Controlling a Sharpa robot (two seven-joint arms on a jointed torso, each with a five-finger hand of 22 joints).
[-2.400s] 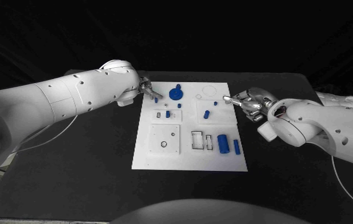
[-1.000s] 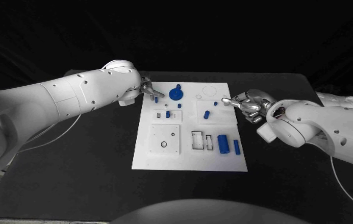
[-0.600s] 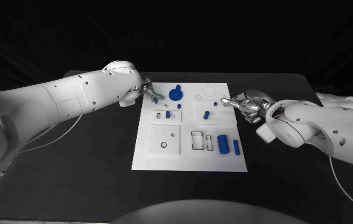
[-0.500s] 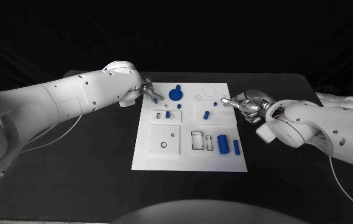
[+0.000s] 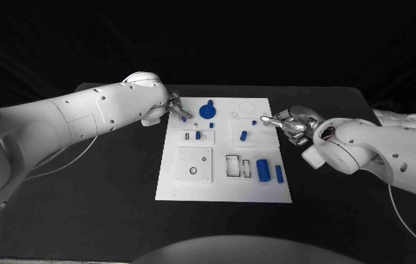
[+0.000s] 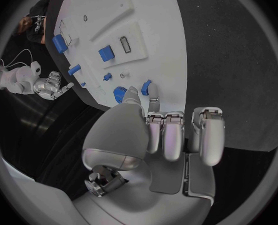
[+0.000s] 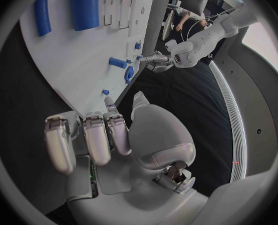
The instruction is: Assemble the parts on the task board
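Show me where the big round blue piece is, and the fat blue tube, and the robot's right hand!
Round blue piece (image 5: 207,110): head view, middle of its disc.
Fat blue tube (image 5: 263,169): head view, middle of its side.
Right hand (image 5: 293,123): head view, middle of the silver hand.

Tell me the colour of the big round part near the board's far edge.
Blue. The big round part stands on the white task board; the head view shows it best.

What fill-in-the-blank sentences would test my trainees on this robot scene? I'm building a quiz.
1. The white task board lies on a ____ table.
2. The small parts on the board, such as the round disc-shaped part, are coloured ____.
3. The left hand reaches the board's ____ far corner.

Missing words: black; blue; left
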